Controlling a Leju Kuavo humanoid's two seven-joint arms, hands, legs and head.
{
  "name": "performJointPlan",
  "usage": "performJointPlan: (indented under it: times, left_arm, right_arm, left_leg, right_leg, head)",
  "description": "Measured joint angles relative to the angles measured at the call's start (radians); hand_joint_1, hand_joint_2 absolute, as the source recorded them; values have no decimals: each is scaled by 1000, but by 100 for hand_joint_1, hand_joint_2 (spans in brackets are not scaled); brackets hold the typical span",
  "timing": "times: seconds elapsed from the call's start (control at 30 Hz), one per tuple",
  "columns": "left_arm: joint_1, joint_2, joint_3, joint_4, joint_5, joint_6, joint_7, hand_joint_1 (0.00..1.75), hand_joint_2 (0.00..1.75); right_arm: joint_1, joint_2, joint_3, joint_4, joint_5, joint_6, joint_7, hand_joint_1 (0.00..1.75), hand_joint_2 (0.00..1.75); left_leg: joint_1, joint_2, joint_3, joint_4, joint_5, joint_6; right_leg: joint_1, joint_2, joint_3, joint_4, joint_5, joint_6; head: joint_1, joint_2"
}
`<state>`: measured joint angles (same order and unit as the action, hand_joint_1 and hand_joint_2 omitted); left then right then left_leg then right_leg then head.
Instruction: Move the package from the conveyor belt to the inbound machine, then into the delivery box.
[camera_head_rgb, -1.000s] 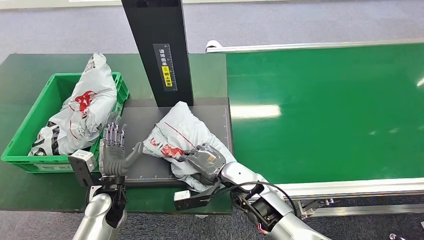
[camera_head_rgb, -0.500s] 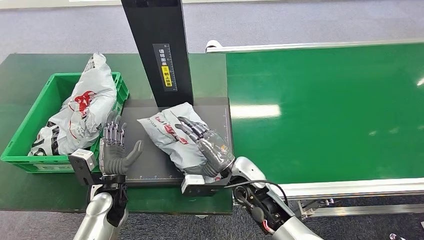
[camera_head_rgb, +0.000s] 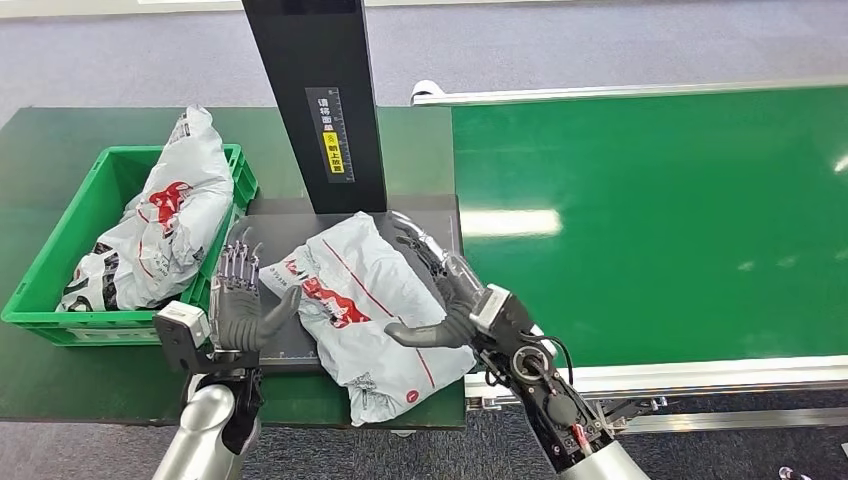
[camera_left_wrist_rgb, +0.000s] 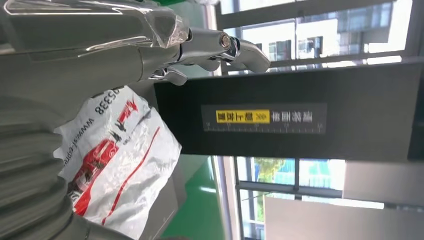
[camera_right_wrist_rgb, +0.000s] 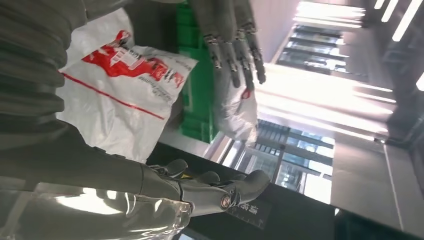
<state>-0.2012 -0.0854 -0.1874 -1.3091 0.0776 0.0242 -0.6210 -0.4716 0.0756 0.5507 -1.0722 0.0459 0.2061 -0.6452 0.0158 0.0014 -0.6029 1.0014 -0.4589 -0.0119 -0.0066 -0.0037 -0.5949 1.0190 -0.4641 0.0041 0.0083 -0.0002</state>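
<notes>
Packages number two. One white package (camera_head_rgb: 365, 310) with red print lies flat on the dark plate (camera_head_rgb: 285, 235) of the inbound machine, one corner hanging over the near edge of the plate; the other package (camera_head_rgb: 165, 215) sits in the green delivery box (camera_head_rgb: 50, 260) at about nine o'clock from the plate.

Two hands flank the first package. At its nine o'clock the left hand (camera_head_rgb: 240, 300) stands upright, fingers straight and slightly apart, thumb reaching toward the bag's edge; whether it touches the bag I cannot tell. At its three o'clock the right hand (camera_head_rgb: 445, 290) is held out flat with fingers spread, thumb lying against the bag's side, holding nothing.

One black post (camera_head_rgb: 320, 100) rises from the plate at twelve o'clock, carrying a single label with a yellow patch (camera_head_rgb: 333, 135). One green conveyor belt (camera_head_rgb: 650, 220) stretches away at three o'clock, bordered by a pale metal rail (camera_head_rgb: 640, 92) on its far side.
</notes>
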Motion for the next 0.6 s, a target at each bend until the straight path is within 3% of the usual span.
performJointPlan:
  times: [0.17, 0.4, 0.6]
  left_arm:
    - [8, 8, -42, -17, -143, -3, 1, 0, 175]
    - [9, 23, -90, -39, -251, -19, 16, 0, 175]
    - [24, 47, -161, -52, -479, -88, 83, 0, 175]
  right_arm:
    - [0, -18, -68, -19, -102, 16, 11, 0, 175]
    - [0, -36, -126, -60, -129, -13, 23, 0, 175]
    - [1, -35, -183, -82, -159, -184, 57, 0, 175]
  left_leg:
    - [0, 0, 0, 0, 0, 0]
    - [0, 0, 0, 0, 0, 0]
    - [0, 0, 0, 0, 0, 0]
  right_leg:
    - [0, 0, 0, 0, 0, 0]
    - [0, 0, 0, 0, 0, 0]
    - [0, 0, 0, 0, 0, 0]
  head:
    - [0, 0]
    - [0, 0]
    - [0, 0]
